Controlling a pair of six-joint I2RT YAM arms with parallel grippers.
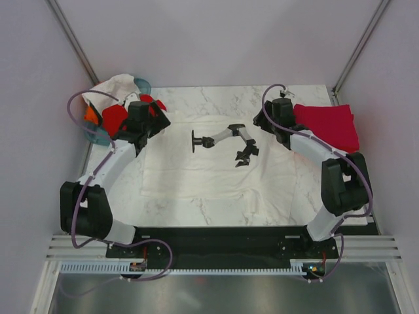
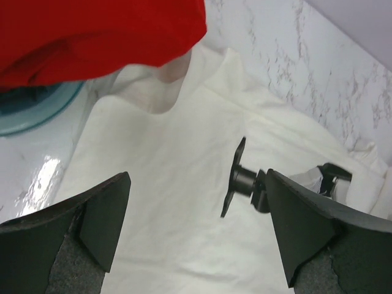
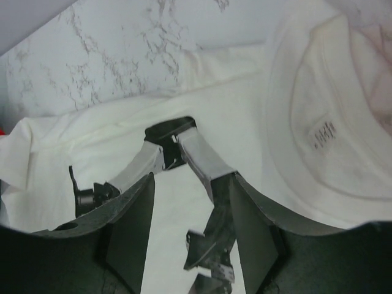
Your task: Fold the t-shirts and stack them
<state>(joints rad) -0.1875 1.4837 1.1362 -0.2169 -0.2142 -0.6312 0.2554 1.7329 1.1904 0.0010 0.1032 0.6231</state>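
with both arms' jaws apart and empty, it seems best to turn to the white shirt [image 1: 196,176] on the bench [image 1: 216,98] first, then pinch its far corners evenly.

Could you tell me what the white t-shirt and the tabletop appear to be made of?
White t-shirt: soft matte cloth, likely cotton; it lies limp with creases. Tabletop: glossy white surface with grey veins, marble or a marble-print laminate; cannot tell which.
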